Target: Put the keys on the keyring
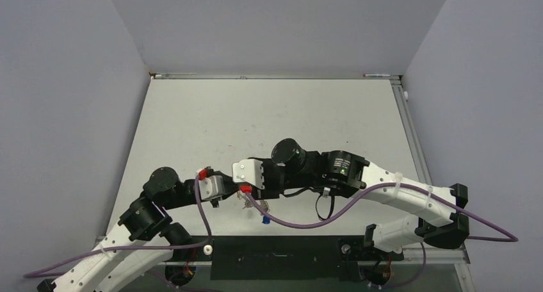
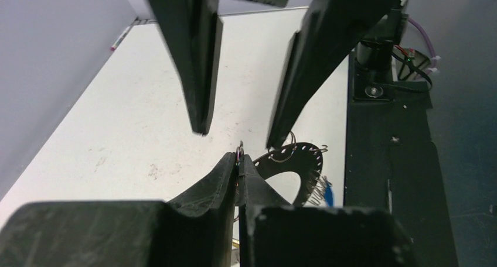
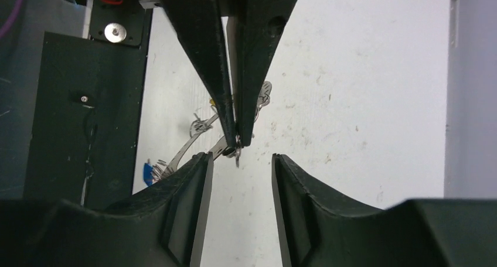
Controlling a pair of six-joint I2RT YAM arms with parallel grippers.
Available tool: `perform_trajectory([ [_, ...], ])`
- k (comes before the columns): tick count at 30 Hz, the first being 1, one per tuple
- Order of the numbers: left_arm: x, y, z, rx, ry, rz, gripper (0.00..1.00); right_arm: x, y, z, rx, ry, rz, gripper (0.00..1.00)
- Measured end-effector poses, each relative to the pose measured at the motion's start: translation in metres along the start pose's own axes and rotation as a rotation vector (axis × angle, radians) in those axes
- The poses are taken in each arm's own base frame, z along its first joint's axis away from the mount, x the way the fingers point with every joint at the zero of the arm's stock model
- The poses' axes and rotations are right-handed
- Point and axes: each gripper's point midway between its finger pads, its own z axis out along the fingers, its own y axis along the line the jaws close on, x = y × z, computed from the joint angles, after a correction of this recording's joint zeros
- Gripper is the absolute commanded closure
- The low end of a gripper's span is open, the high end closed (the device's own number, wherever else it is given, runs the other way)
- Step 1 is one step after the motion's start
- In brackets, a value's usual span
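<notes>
Left wrist, left gripper: the left gripper (image 2: 239, 157) is clamped right down, jaws pressed flat together, and a thin sliver of metal pokes up from between the tips.
Left wrist, right gripper: the right gripper (image 2: 237, 138) comes in from above with its jaws parted, one finger on each side of that pinched tip, gripping nothing.
Left wrist, keyring: the keyring (image 2: 307, 167) is just beside the closed tips, to their right and tilted, with wire loops along its rim. Whether the pinched sliver is the rim or one of the loops, I cannot tell.
Left wrist, tag: a blue tag (image 2: 328, 194) shows at the ring's lower right, over the white table (image 2: 146, 132).
Right wrist, right gripper: jaws apart, the gap between them bare, nothing held.
Right wrist, left gripper: it reaches down from the top, shut tight, nipping a small wire piece just above that gap.
Right wrist, keyring: its silvery arc (image 3: 190, 145) runs from the pinched spot down and left towards the blue tag (image 3: 145, 174).
Right wrist, keys: the keys (image 3: 199, 125) cluster along the arc, and one more silver key (image 3: 265, 94) shows on the other side of the closed fingers.
Top, grippers: the two meet nose to nose over the near middle of the table.
Top, keys: a small silvery cluster (image 1: 250, 205) sits right under them, with the blue tag (image 1: 264, 220) nearest the bases.
</notes>
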Motion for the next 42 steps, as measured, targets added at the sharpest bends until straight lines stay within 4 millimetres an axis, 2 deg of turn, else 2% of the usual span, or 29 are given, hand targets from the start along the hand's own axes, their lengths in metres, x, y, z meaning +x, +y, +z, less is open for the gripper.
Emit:
perform_trajectory([
  [3, 0.003, 0.009, -0.004, -0.046, -0.036, -0.026, 1.00, -0.007, -0.004, -0.010, 0.051, -0.071, -0.012, 0.55],
  [7, 0.000, 0.019, -0.006, -0.081, -0.113, -0.064, 1.00, -0.019, -0.008, -0.037, 0.126, -0.188, -0.022, 0.55],
  [10, -0.005, 0.021, -0.005, -0.077, -0.158, -0.086, 1.00, -0.032, -0.013, -0.054, 0.173, -0.272, -0.025, 0.57],
  [13, -0.014, 0.018, -0.005, -0.054, -0.209, -0.092, 1.00, -0.041, -0.019, -0.060, 0.212, -0.329, -0.027, 0.59],
  [24, -0.050, 0.006, -0.015, -0.006, -0.364, -0.049, 1.00, -0.033, -0.018, -0.034, 0.200, -0.304, -0.021, 0.67],
  [42, -0.051, 0.002, -0.016, 0.012, -0.376, -0.059, 1.00, -0.035, -0.011, -0.029, 0.159, -0.314, -0.027, 0.76],
])
